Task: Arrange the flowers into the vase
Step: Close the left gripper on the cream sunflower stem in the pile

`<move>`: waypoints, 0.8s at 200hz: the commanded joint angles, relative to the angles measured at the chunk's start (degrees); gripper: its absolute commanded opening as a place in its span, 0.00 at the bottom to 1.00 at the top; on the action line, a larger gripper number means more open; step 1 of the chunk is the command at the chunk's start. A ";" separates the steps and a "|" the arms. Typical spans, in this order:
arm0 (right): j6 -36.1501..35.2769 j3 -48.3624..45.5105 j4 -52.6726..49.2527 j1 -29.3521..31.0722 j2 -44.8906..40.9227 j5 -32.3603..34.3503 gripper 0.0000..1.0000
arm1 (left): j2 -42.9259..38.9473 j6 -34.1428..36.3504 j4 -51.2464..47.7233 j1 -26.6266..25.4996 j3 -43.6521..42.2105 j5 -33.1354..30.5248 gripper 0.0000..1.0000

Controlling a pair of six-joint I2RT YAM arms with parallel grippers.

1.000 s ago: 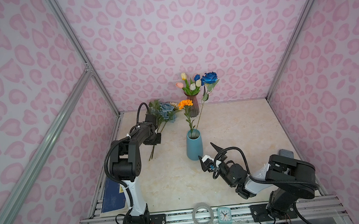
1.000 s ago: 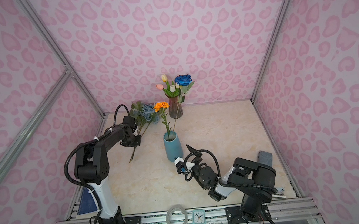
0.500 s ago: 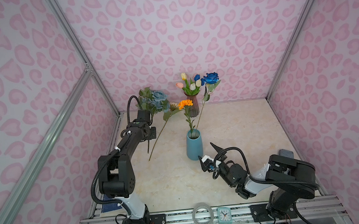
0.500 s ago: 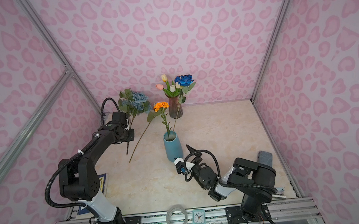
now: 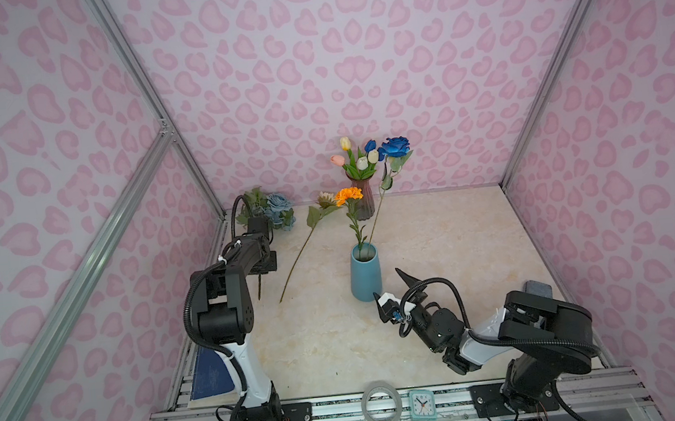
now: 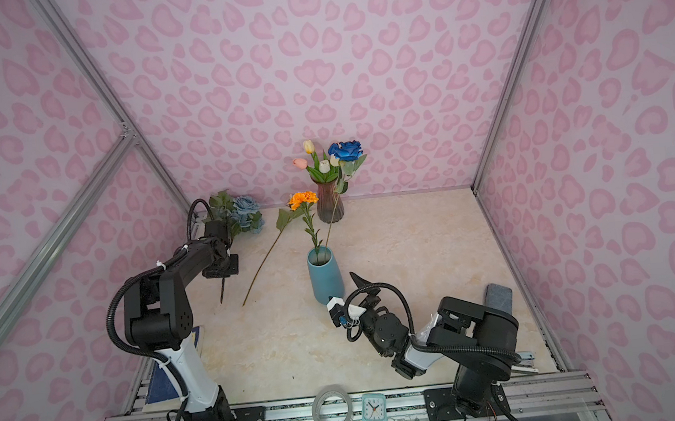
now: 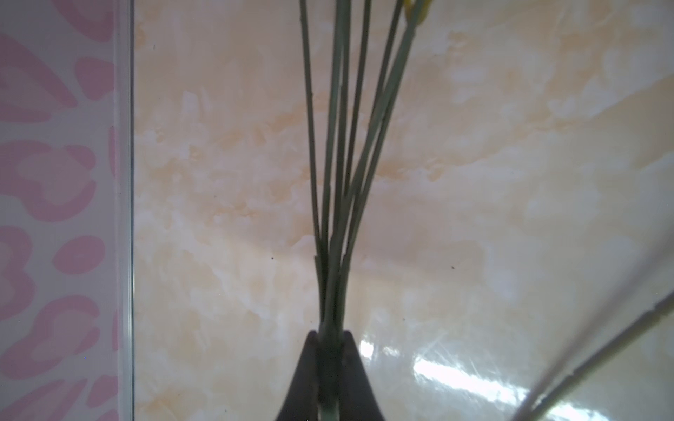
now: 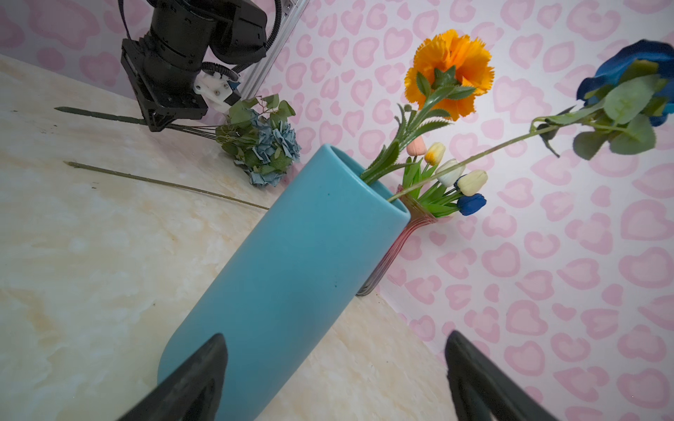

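The left fingers pinch the stems of the dusty-blue rose bunch at the far left of the tabletop. The right fingers stand spread beside the blue vase, which holds the orange bloom and vivid blue rose

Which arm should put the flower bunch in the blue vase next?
Left. The left gripper is shut on the dusty-blue bunch by its stems; the right gripper is open, empty, beside the blue vase.

Open tabletop right of blue vase
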 commanded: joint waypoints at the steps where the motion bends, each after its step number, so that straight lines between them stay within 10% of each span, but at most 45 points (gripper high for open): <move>1: -0.08 0.29 2.15 0.13 0.58 0.57 0.92 | 1.21 1.28 0.27 0.59 0.88 -1.29 0.23; 37: -0.02 0.46 2.17 0.12 0.67 0.55 0.92 | -3.69 0.24 1.66 0.64 -2.02 -3.28 0.59; 100: 0.81 0.54 2.15 0.15 0.75 0.18 0.92 | -13.96 0.51 0.79 -1.75 -0.92 9.73 0.57; 160: 0.63 0.49 2.20 0.19 0.34 0.17 0.92 | 0.53 4.49 -4.24 -10.60 9.81 11.96 0.62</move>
